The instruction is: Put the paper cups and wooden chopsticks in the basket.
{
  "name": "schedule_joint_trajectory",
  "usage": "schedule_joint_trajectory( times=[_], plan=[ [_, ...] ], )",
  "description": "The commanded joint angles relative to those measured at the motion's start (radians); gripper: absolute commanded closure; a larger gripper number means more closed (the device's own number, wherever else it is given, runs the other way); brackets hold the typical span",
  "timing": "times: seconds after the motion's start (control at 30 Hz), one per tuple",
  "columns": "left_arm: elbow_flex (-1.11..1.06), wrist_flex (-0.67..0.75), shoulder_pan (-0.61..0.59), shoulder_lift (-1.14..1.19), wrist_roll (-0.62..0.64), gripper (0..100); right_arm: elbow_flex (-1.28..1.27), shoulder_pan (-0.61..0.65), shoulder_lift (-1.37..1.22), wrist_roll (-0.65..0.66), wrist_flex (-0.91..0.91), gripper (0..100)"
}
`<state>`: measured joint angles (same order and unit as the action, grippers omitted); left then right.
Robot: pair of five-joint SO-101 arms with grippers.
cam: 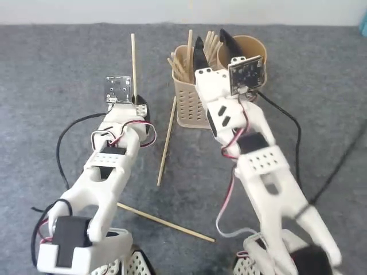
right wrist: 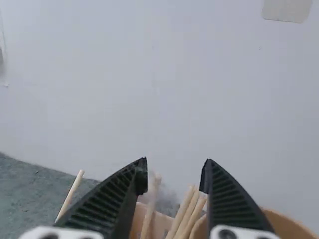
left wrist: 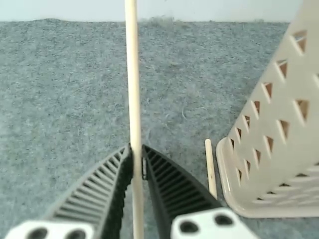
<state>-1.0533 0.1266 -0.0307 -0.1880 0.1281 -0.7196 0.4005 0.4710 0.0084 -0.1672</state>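
My left gripper (left wrist: 136, 149) is shut on a wooden chopstick (left wrist: 132, 99), which stands upright (cam: 133, 63) left of the beige basket (cam: 189, 109). The basket (left wrist: 279, 149) holds several chopsticks (cam: 186, 57); a brown paper cup (cam: 252, 48) stands to its right. My right gripper (right wrist: 174, 174) hangs open above the basket, its black fingers (cam: 200, 52) over the chopstick tops (right wrist: 187, 209). One chopstick (cam: 167, 140) lies by the basket's left side; another (cam: 166, 222) lies flat near the arm bases.
Grey carpet (cam: 51, 86) covers the table, with a white wall behind it. Black cables (cam: 298, 137) trail beside both arms. Open carpet lies left of the left arm and right of the cup.
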Motion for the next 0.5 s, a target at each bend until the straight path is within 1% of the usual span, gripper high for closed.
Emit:
schedule_joint_trajectory(
  times=[0.0, 0.07, 0.13, 0.17, 0.23, 0.33, 0.47],
  plan=[
    [0.010, 0.028, -0.008, -0.044, -0.005, 99, 0.057, -0.013, 0.203, -0.005, 0.252, 83.1],
    [0.010, 0.028, -0.008, -0.044, -0.005, 99, 0.057, -0.015, 0.295, -0.066, 0.412, 89.0],
    [0.010, 0.028, -0.008, -0.044, -0.005, 99, 0.057, -0.027, 0.387, -0.126, 0.550, 97.8],
    [0.010, 0.028, -0.008, -0.044, -0.005, 99, 0.057, -0.030, 0.433, -0.146, 0.608, 99.8],
    [0.010, 0.028, -0.008, -0.044, -0.003, 99, 0.057, -0.035, 0.521, -0.175, 0.719, 96.7],
    [0.010, 0.028, -0.008, -0.044, 0.003, 99, 0.057, -0.031, 0.634, -0.176, 0.874, 99.5],
    [0.010, 0.029, -0.011, -0.054, 0.003, 99, 0.055, -0.030, 0.740, -0.175, 1.106, 99.1]
  ],
)
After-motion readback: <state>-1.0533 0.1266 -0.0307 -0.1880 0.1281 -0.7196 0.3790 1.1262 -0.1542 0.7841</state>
